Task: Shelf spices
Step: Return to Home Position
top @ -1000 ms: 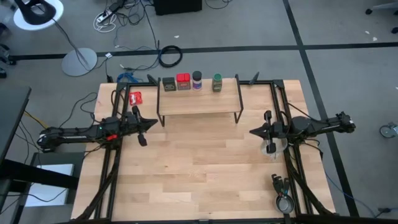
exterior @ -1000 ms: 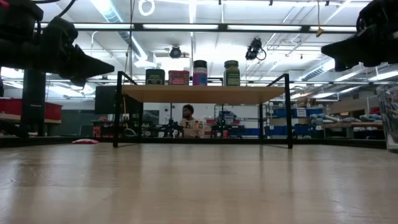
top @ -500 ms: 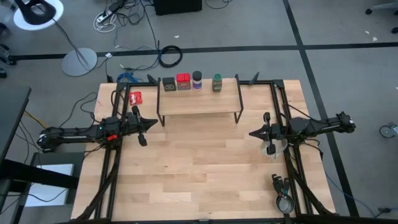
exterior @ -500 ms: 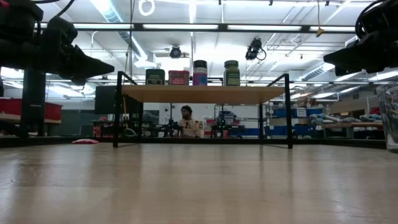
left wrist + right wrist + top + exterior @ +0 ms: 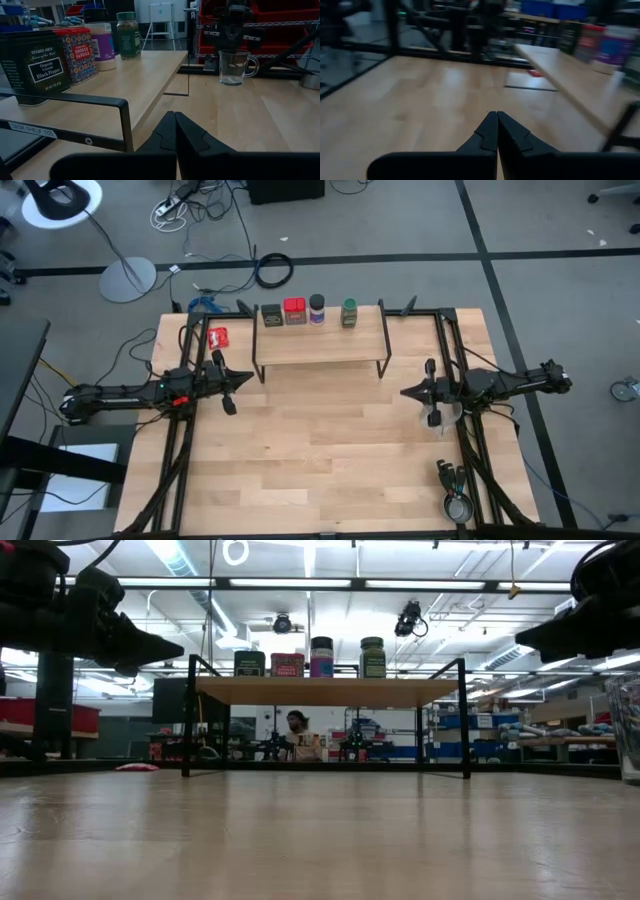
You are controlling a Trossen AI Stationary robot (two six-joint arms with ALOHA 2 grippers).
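Observation:
The shelf (image 5: 320, 342) stands at the table's far middle. Along the far edge of its plank top the spices stand upright on their bases in a row: an olive tin (image 5: 271, 315), a red tin (image 5: 294, 311), a blue-capped jar (image 5: 317, 309) and a green jar (image 5: 349, 312). My left gripper (image 5: 248, 377) hovers shut near the shelf's left legs and points level toward the table's right. My right gripper (image 5: 404, 393) hovers shut off the shelf's right legs and points toward the left. Neither gripper holds anything.
A flat red-and-white packet (image 5: 219, 337) lies on the table left of the shelf. A glass mug (image 5: 235, 67) stands below the right arm, and a metal cup (image 5: 458, 507) sits at the near right. Bare tabletop (image 5: 320, 450) spreads before the shelf. A person (image 5: 296, 725) is in the room behind.
My right gripper has tipped a little downward while staying shut and in place. The left arm and the spices have kept still.

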